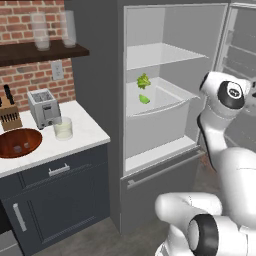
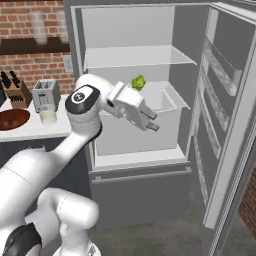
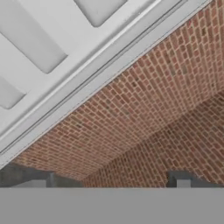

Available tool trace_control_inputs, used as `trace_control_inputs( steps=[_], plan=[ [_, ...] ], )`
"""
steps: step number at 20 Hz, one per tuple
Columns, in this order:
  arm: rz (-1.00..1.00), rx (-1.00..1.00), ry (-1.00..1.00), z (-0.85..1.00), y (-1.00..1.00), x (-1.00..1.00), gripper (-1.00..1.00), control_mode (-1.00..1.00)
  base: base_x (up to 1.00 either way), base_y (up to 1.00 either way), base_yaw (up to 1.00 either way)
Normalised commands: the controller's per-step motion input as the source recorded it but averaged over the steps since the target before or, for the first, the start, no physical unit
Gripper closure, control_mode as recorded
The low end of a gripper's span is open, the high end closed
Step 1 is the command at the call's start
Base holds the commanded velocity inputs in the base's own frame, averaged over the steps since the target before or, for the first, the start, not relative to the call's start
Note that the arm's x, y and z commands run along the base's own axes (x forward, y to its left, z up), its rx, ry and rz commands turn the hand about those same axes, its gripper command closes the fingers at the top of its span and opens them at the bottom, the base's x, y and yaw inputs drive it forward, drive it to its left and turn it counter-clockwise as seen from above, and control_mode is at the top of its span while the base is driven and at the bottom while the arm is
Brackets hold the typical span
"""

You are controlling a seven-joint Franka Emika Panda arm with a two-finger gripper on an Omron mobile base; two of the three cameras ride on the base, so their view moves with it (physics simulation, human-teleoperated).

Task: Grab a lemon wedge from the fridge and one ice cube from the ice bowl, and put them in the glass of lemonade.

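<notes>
The fridge (image 1: 97, 95) stands open, its door (image 2: 227, 125) swung out to the right. In its white drawer (image 1: 165, 117) lies the small green lemon wedge (image 1: 144, 99), below a leafy green bunch (image 1: 143, 81). On the counter to the left sits the ice bowl (image 1: 19, 142) with two pale ice cubes (image 1: 18, 148) in it, and beside it the glass of lemonade (image 1: 63, 128). My gripper (image 2: 152, 121) hangs open and empty in front of the drawer, pointing right toward the door. The hand view shows its fingertips (image 3: 46, 179) spread wide over door shelves and brick wall.
A toaster (image 1: 44, 108) and a knife block (image 1: 9, 114) stand behind the bowl. Tall frosted glasses (image 1: 41, 31) sit on a wall shelf above. The white counter (image 1: 87, 131) ends right beside the fridge. The open door hems in the right side.
</notes>
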Motion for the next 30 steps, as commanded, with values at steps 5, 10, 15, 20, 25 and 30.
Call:
trace_control_inputs(
  steps=[5, 10, 15, 20, 25, 30],
  plan=[
    [0.26, -0.06, -0.01, 0.4, 0.75, -0.2, -1.0, -1.0, 0.0, 0.0, 0.0],
    [0.24, 0.2, -0.03, 0.03, 0.85, 0.0, -1.0, -1.0, 0.0, 0.0, 0.0],
    [0.24, 0.49, -0.08, 0.0, 0.7, 0.03, -1.0, -1.0, 0.0, 0.0, 0.0],
    [0.28, 0.6, -0.04, 0.0, 0.63, 0.09, -1.0, -1.0, 0.0, 0.0, 0.0],
    [0.32, 0.63, 0.0, -0.17, 0.53, 0.15, -1.0, -1.0, 0.0, 0.0, 0.0],
    [0.32, 0.58, -0.04, -0.64, 0.39, 0.04, -1.0, -1.0, 0.0, 0.0, 0.0]
  ],
)
